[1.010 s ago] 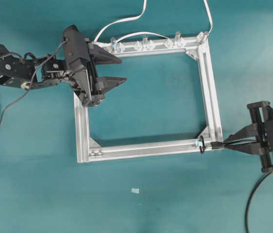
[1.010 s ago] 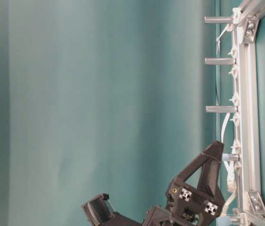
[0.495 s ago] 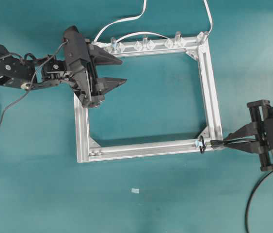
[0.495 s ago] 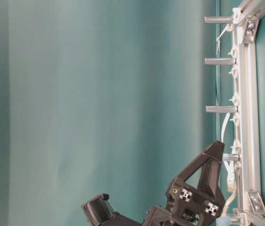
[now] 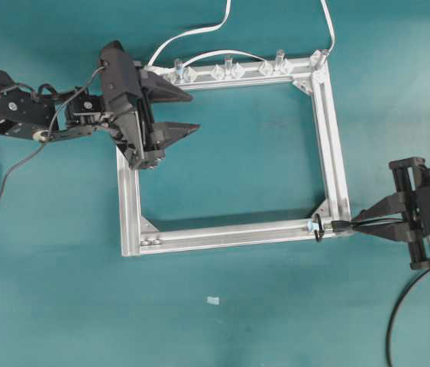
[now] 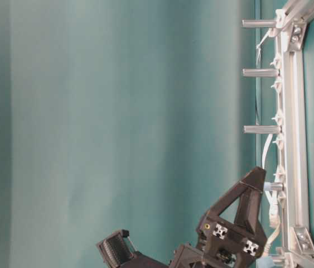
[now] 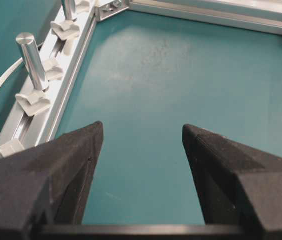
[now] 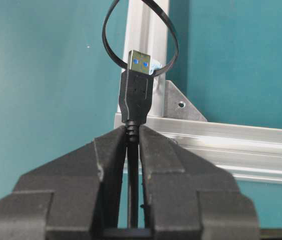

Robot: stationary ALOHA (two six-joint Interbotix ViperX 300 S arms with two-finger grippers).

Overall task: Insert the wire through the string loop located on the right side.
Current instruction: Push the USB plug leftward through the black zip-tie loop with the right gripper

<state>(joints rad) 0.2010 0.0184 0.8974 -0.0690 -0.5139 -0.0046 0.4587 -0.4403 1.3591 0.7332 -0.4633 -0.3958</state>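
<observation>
My right gripper (image 5: 358, 224) (image 8: 132, 131) is shut on the wire (image 5: 395, 317) just behind its black plug (image 5: 341, 226) (image 8: 136, 95). The plug sticks out ahead of the fingers with its metal tip toward the string loop (image 5: 318, 227) (image 8: 104, 40). That loop hangs around the bottom bar of the aluminium frame (image 5: 222, 233) at its right corner. From overhead the tip sits just right of the loop; in the right wrist view it lines up inside the ring's lower part. My left gripper (image 5: 193, 111) (image 7: 142, 131) hovers open and empty over the frame's top left corner.
Flat white cables (image 5: 199, 34) run off the top bar, which carries clear clips and upright metal pegs (image 5: 230, 67) (image 7: 30, 60) (image 6: 260, 72). A small white scrap (image 5: 213, 300) lies on the teal table below the frame. The wire trails off at the bottom right.
The plug has not moved. The left arm has not moved.
</observation>
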